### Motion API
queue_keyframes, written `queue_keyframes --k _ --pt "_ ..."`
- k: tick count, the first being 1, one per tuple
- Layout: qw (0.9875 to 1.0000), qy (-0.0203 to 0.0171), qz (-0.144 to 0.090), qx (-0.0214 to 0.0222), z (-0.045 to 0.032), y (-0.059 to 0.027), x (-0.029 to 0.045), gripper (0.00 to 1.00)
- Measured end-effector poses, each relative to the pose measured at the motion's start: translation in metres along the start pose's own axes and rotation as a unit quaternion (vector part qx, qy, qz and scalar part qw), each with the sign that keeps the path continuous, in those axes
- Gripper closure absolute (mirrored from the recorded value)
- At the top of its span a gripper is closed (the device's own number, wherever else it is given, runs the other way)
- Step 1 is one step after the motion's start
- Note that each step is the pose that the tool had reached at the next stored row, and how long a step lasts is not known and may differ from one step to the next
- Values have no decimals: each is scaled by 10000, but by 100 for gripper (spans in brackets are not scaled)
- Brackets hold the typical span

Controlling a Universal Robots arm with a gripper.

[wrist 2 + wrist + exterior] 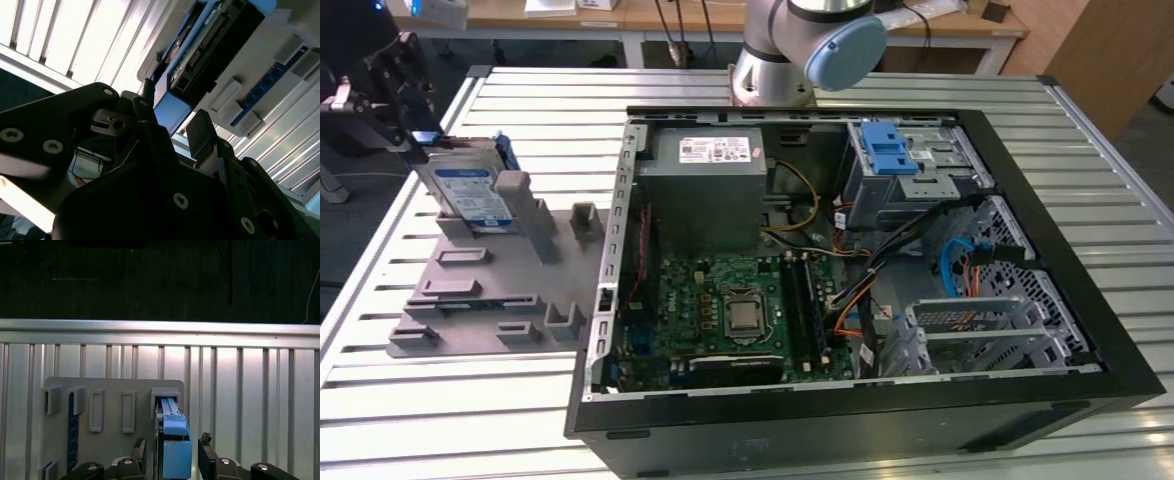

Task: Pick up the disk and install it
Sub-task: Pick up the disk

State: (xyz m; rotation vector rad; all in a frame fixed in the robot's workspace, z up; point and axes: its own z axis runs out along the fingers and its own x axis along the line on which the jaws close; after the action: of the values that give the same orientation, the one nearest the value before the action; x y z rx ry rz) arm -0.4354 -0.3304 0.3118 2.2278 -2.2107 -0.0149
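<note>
One hand (pixel 172 441) straddling the disk (pixel 172 421) (upright in grey holder (pixel 110 385)), fingers (pixel 205 451) apart

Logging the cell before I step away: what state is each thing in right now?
Silver hard disk with blue rails: standing on edge in the grey slotted holder, not lifted.
Black gripper: open, fingers either side of the disk's end.
Black computer case: lying flat, side panel off, insides exposed.
Silver drive cage with blue latch: mounted in the case; latch state unclear.
</note>
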Motion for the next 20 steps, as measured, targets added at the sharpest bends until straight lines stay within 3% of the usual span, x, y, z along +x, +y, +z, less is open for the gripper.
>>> queue_keyframes --k 20 --pt "10000 0 0 -1 141 -1 4 47"
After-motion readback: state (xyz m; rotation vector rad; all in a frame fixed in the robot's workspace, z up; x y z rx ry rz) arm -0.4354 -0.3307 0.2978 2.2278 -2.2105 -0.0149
